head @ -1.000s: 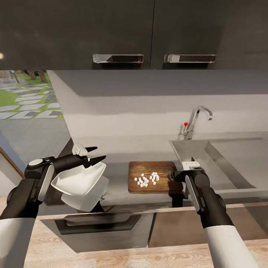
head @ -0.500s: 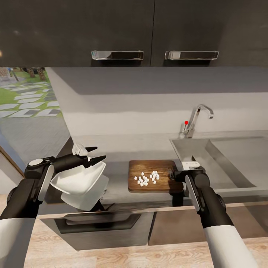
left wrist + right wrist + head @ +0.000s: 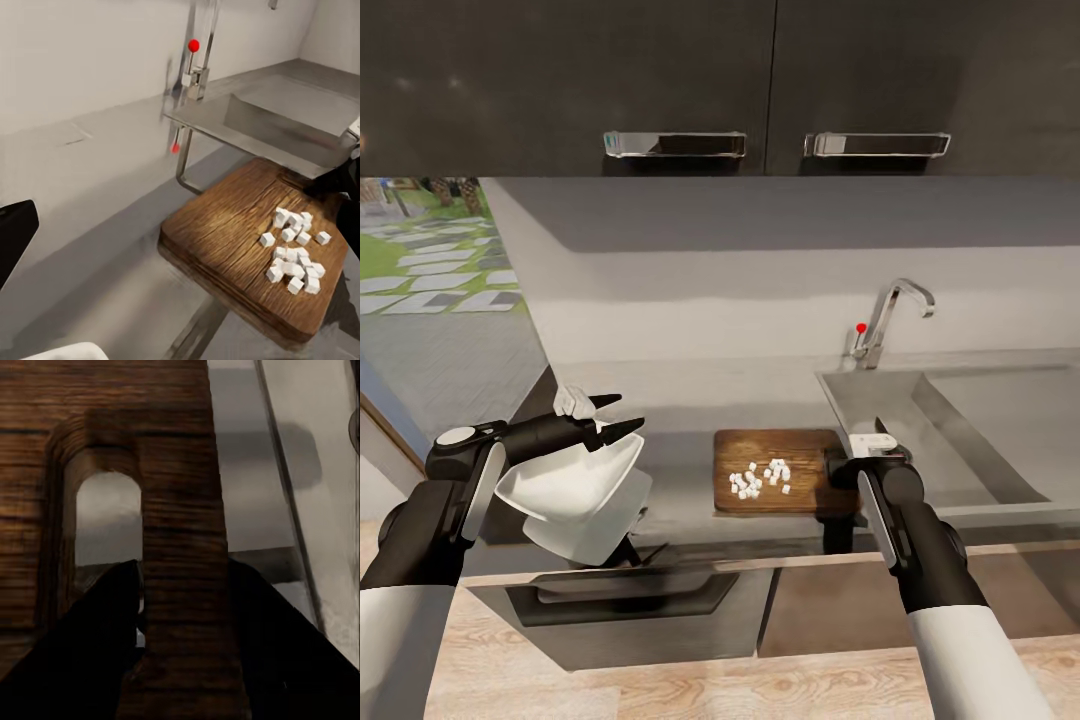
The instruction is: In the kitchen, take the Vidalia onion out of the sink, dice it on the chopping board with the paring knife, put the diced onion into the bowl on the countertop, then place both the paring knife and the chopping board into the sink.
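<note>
While right claw [image 3: 838, 468] grips grained wooden chopping board [image 3: 760, 456], white cubes [image 3: 762, 478] atop.

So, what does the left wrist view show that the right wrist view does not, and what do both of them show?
Left wrist view: the white diced onion piled on the chopping board, the tap with its red knob, the sink, and the grey countertop.

Right wrist view: the board's slot handle hole up close, with the right gripper closed on the wood strip beside it, one finger through the hole.

Both: the wooden chopping board.
</note>
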You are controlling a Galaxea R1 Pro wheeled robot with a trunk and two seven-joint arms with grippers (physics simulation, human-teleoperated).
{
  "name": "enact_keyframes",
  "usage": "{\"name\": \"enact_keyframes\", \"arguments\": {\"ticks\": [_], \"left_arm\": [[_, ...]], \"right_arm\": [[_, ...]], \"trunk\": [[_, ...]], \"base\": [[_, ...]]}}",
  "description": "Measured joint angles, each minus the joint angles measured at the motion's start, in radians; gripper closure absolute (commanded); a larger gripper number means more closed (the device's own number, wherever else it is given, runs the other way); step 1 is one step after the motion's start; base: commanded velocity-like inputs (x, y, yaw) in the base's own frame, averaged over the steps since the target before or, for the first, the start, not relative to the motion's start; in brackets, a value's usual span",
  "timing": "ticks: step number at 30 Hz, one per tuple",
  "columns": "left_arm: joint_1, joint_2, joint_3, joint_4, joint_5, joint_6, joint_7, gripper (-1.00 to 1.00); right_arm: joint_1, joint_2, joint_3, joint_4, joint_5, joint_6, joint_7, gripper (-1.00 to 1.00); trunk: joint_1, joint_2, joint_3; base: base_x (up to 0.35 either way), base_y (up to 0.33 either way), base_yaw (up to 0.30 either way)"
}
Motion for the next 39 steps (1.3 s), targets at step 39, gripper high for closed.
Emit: {"name": "enact_keyframes", "arguments": {"ticks": [39], "left_arm": [[0.000,0.000,0.000,0.001,0.000,0.000,0.000,-1.00]], "right_arm": [[0.000,0.000,0.000,0.000,0.000,0.000,0.000,1.00]], "trunk": [[0.000,0.000,0.023]], "base": [[0.000,0.000,0.000]]}}
